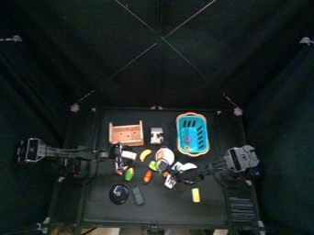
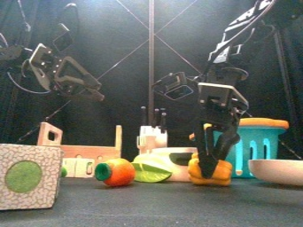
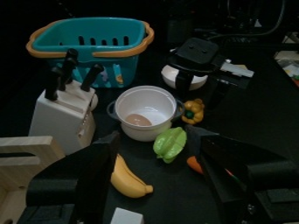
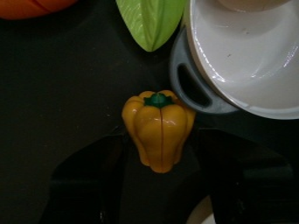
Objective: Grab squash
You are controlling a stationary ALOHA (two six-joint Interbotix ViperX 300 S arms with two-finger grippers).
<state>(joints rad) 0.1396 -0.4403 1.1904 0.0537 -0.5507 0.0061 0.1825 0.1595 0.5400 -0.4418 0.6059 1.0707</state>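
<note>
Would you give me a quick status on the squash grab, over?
Right pincer open, straddling yellow green-stemmed vegetable, not gripping. Left pincer open, off to the side. White bowl close beside the vegetable.

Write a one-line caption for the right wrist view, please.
Open right gripper straddles a yellow-orange pepper-shaped toy beside a white bowl.

white bowl (image 4: 251,61) just beside pepper (image 4: 159,128)
</note>
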